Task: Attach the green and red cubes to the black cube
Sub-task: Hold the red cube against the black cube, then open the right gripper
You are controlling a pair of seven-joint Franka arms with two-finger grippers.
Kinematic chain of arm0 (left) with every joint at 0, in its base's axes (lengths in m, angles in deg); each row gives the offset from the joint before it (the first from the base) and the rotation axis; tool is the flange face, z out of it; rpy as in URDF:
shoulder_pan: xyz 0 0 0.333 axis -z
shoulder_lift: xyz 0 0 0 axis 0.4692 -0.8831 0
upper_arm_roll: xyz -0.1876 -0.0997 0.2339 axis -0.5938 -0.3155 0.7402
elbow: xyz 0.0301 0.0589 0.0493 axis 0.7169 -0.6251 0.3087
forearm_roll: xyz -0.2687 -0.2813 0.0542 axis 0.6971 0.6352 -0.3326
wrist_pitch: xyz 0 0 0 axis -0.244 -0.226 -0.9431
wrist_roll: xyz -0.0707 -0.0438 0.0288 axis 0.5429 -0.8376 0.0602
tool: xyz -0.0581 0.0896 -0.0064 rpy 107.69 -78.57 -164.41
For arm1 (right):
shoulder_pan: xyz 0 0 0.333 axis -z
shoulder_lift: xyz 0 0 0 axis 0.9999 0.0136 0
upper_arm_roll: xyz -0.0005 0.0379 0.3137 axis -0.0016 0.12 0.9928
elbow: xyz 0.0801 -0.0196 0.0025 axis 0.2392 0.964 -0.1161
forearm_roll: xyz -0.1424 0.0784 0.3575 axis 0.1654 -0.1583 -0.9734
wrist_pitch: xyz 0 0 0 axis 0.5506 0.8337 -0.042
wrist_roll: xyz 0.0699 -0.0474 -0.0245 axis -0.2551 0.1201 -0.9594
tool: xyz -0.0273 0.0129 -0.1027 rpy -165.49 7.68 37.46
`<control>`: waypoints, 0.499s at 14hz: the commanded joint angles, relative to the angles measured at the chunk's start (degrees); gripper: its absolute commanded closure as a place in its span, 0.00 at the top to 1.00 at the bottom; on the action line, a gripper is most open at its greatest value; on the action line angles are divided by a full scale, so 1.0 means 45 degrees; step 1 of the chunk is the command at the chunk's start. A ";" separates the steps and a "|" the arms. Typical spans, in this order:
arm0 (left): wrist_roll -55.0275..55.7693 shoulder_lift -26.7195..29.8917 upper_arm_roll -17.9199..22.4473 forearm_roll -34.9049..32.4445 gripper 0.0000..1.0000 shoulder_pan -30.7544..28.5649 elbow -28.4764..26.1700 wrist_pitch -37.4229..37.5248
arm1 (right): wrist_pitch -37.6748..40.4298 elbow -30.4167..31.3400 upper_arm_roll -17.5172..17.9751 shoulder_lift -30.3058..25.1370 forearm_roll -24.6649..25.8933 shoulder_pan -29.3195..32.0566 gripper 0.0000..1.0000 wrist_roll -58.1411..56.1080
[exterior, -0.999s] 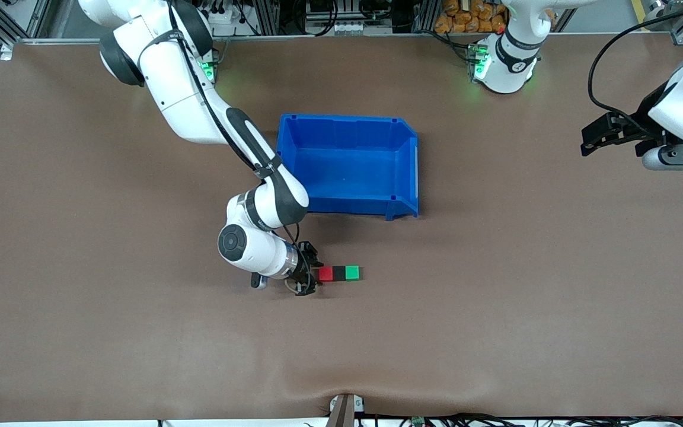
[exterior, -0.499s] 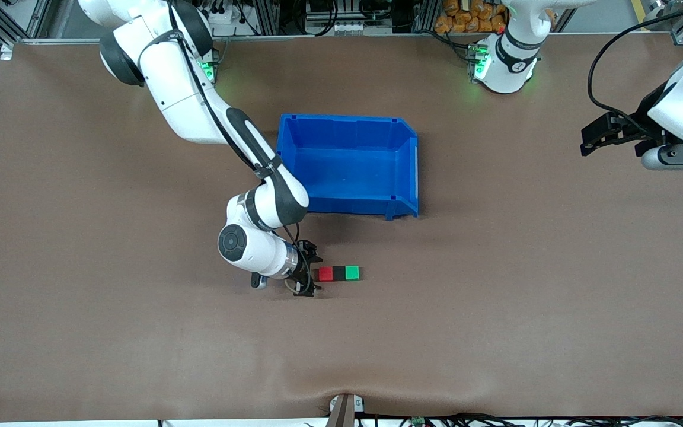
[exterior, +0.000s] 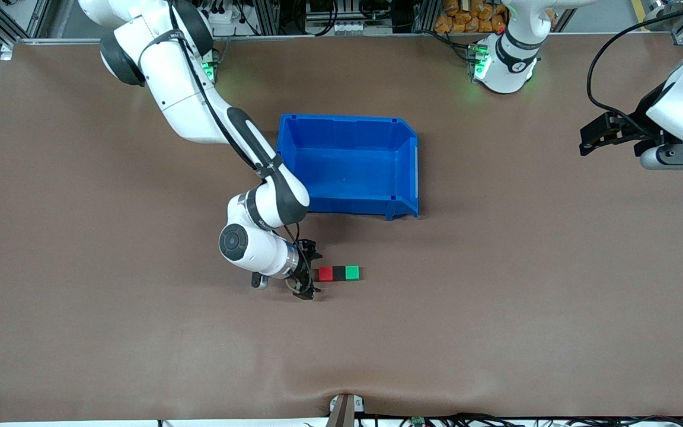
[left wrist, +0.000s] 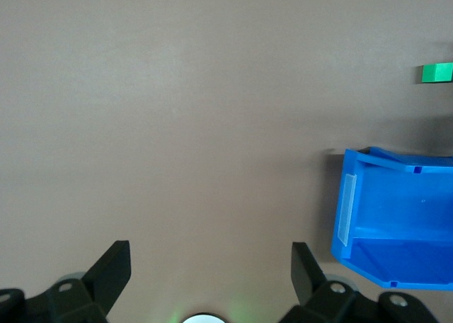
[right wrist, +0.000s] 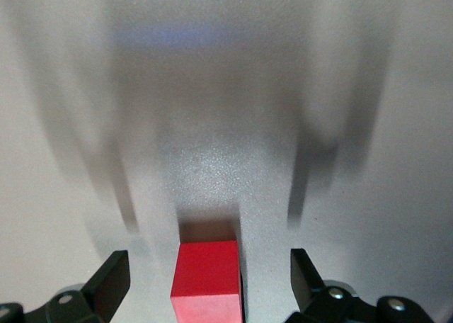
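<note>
The red cube [exterior: 325,273], the black cube [exterior: 338,273] and the green cube [exterior: 351,272] lie joined in one row on the table, nearer the front camera than the blue bin [exterior: 350,163]. My right gripper [exterior: 310,274] is open and low at the red end of the row, not touching it. In the right wrist view the red cube [right wrist: 206,280] lies between the open fingers with gaps on both sides. My left gripper [exterior: 591,137] is open and empty, waiting high at the left arm's end of the table. The green cube [left wrist: 437,73] shows in the left wrist view.
The blue bin is empty and stands at the table's middle, its open end toward the left arm; it also shows in the left wrist view [left wrist: 396,217]. A small clamp [exterior: 344,409] sits at the table's near edge.
My right gripper has opened wider, staying by the red cube. The three cubes have not moved. The left arm has barely shifted.
</note>
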 commanded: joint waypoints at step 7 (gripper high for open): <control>0.0019 -0.0001 -0.0052 -0.0087 1.00 0.0015 0.0065 -0.0100 | 0.0185 -0.0319 -0.0159 0.0017 0.0302 -0.0051 1.00 0.0190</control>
